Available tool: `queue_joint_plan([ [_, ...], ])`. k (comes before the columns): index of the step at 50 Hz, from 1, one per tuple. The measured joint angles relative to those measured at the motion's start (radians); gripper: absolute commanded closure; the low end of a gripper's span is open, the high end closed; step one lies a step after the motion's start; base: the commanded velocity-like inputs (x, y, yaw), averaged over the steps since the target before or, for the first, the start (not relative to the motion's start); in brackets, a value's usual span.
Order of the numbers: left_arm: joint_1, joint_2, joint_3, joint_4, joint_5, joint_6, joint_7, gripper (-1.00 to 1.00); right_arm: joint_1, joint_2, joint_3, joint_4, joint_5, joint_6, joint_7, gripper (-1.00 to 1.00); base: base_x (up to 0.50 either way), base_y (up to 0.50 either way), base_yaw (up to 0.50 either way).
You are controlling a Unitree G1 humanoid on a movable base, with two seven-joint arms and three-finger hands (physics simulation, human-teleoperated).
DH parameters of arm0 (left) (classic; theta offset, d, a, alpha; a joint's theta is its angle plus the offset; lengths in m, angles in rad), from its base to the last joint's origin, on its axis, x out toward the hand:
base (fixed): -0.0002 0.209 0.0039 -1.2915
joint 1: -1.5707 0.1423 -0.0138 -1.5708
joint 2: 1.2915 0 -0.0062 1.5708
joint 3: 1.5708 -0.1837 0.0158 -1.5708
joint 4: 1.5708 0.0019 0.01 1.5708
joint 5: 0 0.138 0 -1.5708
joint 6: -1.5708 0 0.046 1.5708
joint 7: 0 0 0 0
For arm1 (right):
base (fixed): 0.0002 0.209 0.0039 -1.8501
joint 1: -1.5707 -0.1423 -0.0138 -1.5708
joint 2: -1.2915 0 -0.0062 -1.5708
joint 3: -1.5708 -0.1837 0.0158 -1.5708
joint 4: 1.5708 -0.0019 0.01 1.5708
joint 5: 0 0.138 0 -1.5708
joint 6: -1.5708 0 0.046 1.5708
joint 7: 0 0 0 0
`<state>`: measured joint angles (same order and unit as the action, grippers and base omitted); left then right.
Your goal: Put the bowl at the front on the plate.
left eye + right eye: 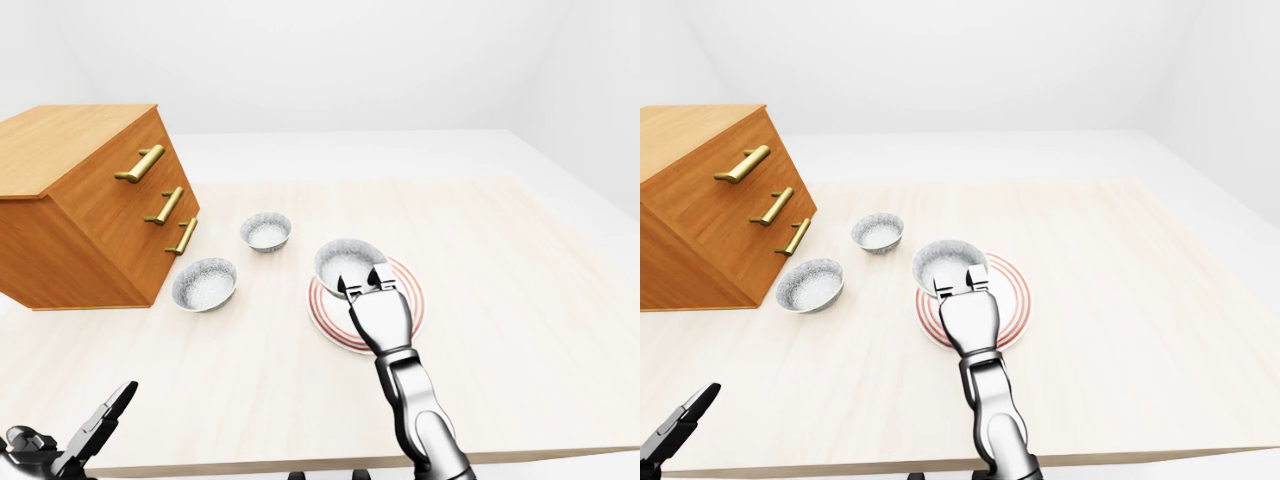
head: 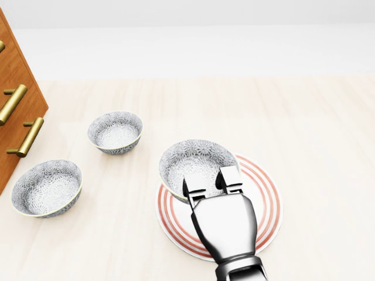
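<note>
To the head view's right of the plate [image 2: 266,202] I've got bare table [image 2: 328,146] to move through. On the left, two bowls [image 2: 115,132] [image 2: 47,187] and the wooden drawer chest [image 1: 90,205] crowd the approach; the gap between those bowls looks passable, I think.

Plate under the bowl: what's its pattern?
The plate is white with concentric red rings near its rim, clearest in the head view.

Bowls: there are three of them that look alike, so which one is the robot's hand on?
The bowl over the red-ringed plate, with the right hand at its rim. The other two bowls sit untouched on the table near the wooden drawers.
</note>
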<state>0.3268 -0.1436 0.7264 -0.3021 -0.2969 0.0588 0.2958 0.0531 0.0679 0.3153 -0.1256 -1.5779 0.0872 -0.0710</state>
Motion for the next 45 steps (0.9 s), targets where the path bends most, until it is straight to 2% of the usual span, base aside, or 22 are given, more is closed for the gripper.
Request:
queue_joint_plan([
  [16, 0.0, 0.002, -0.001, 0.0, -0.007, -0.002, 0.001, -1.0, 0.022, -0.016, -0.035, 0.011, 0.012, 0.0, 0.006, 1.0, 0.0, 0.0, 0.0],
  [45, 0.0, 0.001, 0.001, -0.001, -0.011, -0.004, 0.0, -1.0, 0.029, -0.031, -0.066, 0.065, 0.069, 0.0, -0.049, 1.0, 0.0, 0.0, 0.0],
])
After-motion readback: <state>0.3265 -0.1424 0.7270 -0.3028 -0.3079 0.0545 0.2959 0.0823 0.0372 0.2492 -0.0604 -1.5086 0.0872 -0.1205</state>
